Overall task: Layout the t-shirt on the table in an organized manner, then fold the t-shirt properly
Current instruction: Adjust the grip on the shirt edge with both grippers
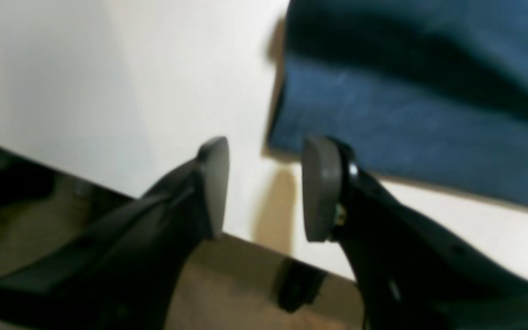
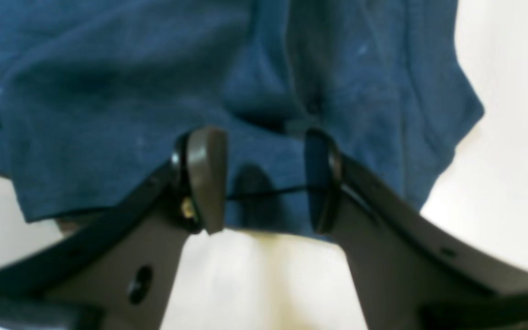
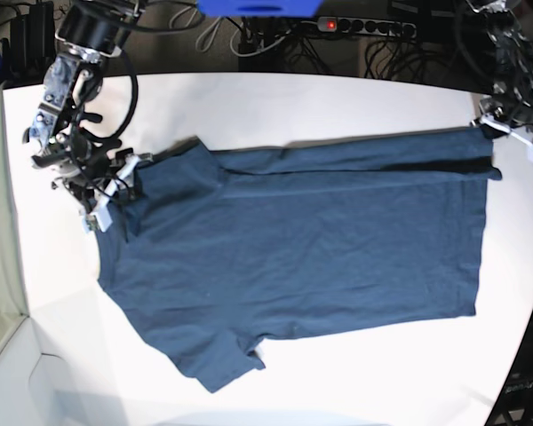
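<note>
White curved worktop (image 3: 275, 102), cables and power strip (image 3: 364, 27) beyond far edge. T-shirt (image 3: 302, 240): dark navy, spread flat mid-worktop, one sleeve toward near edge, top edge folded over in a band. Right claw (image 2: 264, 181): at t-shirt's left end in base view, pads parted over fabric edge, gripping nothing. Left claw (image 1: 266, 188): at t-shirt's far right corner, pads apart, empty, just beside cloth.

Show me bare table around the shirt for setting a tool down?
Free: the table strip behind the t-shirt, and the front band beyond its sleeve and hem. Crowded: the shirt's two ends, where the right tool and left tool sit.
</note>
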`<action>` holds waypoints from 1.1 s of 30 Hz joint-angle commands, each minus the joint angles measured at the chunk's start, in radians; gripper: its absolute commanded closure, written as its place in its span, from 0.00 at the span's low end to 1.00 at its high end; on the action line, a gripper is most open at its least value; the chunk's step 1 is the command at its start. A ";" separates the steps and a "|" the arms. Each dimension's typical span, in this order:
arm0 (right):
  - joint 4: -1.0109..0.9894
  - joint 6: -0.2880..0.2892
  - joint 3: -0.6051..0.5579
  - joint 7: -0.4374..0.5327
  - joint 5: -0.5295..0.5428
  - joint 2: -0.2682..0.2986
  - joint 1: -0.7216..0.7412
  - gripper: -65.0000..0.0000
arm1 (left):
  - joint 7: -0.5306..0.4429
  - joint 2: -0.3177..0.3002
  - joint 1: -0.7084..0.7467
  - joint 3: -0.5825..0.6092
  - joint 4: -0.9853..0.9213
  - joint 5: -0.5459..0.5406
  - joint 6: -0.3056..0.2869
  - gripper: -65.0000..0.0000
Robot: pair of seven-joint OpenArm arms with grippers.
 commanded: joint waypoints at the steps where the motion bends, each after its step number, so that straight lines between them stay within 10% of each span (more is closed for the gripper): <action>1: 0.020 -0.001 0.001 0.016 0.015 0.006 0.007 0.56 | -0.024 -0.017 -0.010 -0.004 -0.002 -0.010 -0.005 0.60; 28: 0.020 -0.001 0.001 0.022 0.013 0.026 -0.028 0.56 | -0.073 -0.019 -0.055 0.154 -0.044 -0.010 -0.003 0.61; 33: 0.021 -0.001 0.004 0.016 0.015 0.054 -0.028 0.56 | -0.093 -0.019 -0.047 0.151 -0.044 -0.008 -0.003 0.87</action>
